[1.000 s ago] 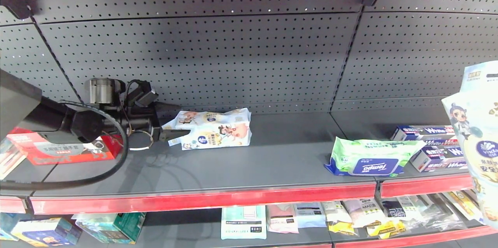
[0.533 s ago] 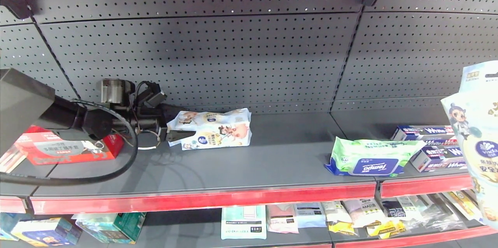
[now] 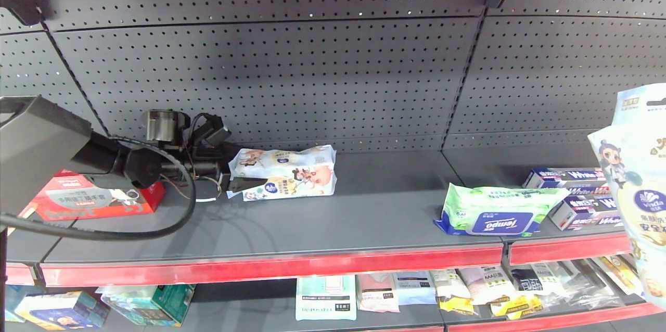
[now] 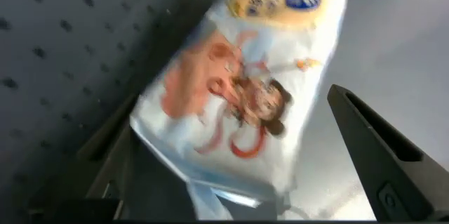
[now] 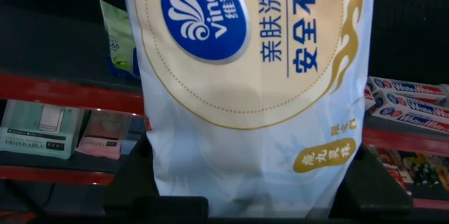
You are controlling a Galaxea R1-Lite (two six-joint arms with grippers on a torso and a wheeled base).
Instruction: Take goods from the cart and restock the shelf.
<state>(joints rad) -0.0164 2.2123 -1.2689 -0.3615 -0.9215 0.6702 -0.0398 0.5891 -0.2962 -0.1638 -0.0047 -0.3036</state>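
Observation:
A small tissue pack (image 3: 286, 173) with cartoon print lies on the grey shelf (image 3: 312, 222), close to the pegboard back. My left gripper (image 3: 235, 171) is at the pack's left end, open, one finger on each side of it. In the left wrist view the pack (image 4: 238, 104) sits between the spread fingers (image 4: 372, 147). A large white tissue pack (image 3: 637, 181) hangs upright at the far right, in front of the shelf. In the right wrist view my right gripper (image 5: 249, 203) is shut on the bottom of that pack (image 5: 245, 90).
A green wipes pack (image 3: 494, 209) and stacked toothpaste boxes (image 3: 577, 196) lie at the shelf's right. A red box (image 3: 88, 196) sits at the left behind my arm. Bare shelf lies between the small pack and the wipes. The lower shelf holds several packets (image 3: 416, 290).
My left arm has moved right along the shelf, bringing its open fingers around the left end of the small tissue pack. The right arm and its pack have hardly moved.

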